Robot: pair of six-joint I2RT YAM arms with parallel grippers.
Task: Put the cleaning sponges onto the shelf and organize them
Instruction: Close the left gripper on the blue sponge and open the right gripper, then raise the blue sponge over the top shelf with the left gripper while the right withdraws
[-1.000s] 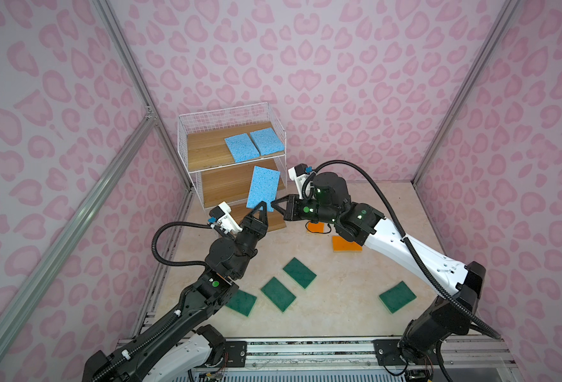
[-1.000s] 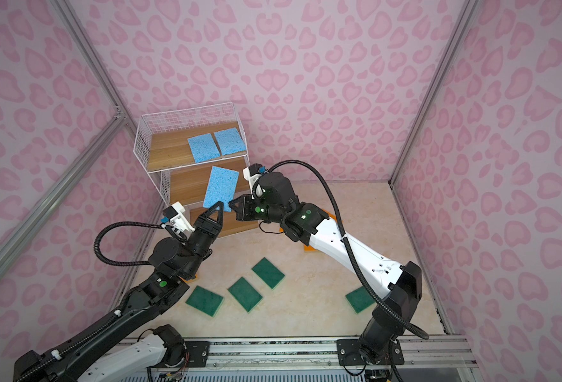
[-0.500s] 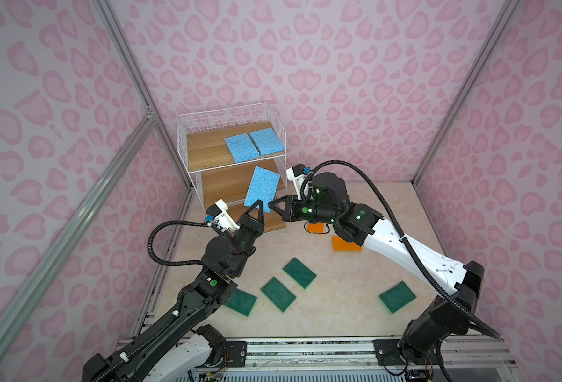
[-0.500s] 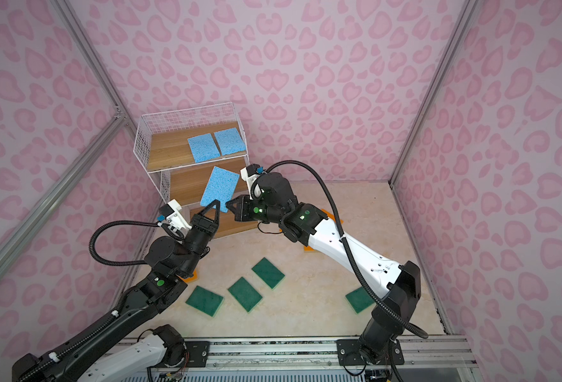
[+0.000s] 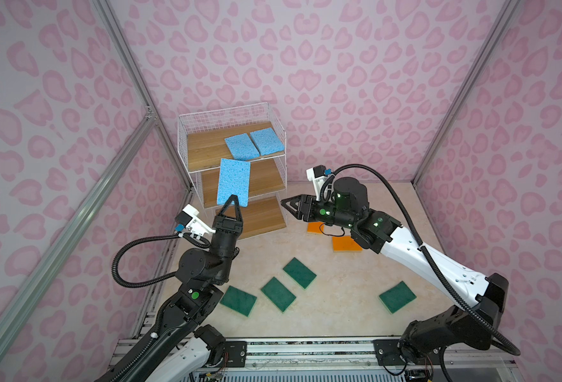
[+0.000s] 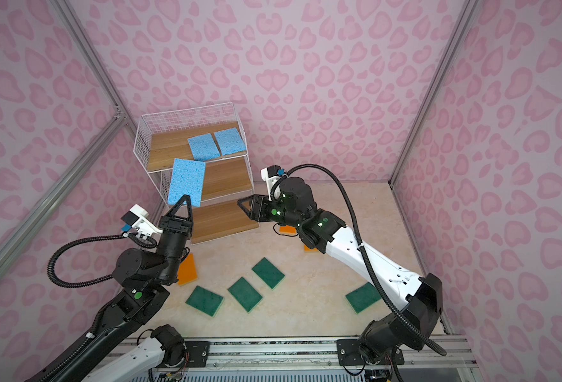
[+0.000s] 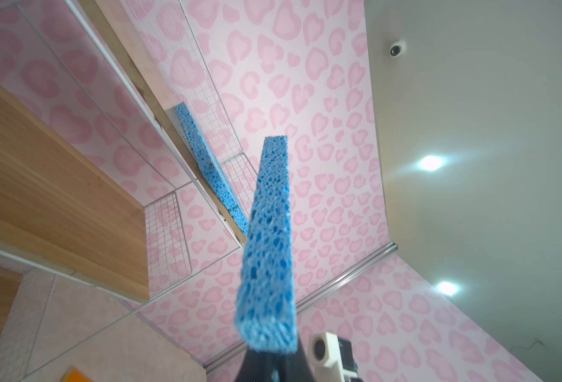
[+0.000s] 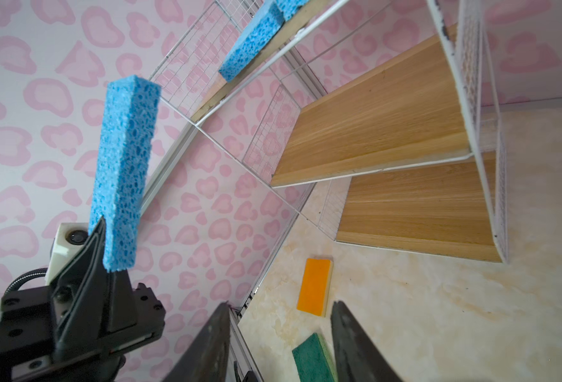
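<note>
My left gripper (image 5: 232,199) is shut on the lower edge of a speckled light blue sponge (image 5: 233,182). It holds the sponge upright in front of the shelf (image 5: 207,145), level with the middle board. The left wrist view shows this sponge (image 7: 269,248) edge-on, rising from the jaws. Two more blue sponges (image 5: 241,148) (image 5: 267,142) lie side by side on the top board. To the right of the shelf's lower boards, my right gripper (image 5: 284,205) stands open and empty, pointing left; the held sponge (image 8: 124,165) shows in its wrist view.
Several dark green sponges (image 5: 299,273) (image 5: 278,294) (image 5: 397,296) lie flat on the floor in front. Two orange sponges (image 5: 316,227) (image 5: 346,244) sit under my right arm, and a third orange one (image 6: 187,269) lies beside the left arm. Pink walls close in the back and sides.
The right gripper let go of the blue sponge, opened and drew back to the right. The left gripper closed on the sponge's lower edge and now holds it alone.
</note>
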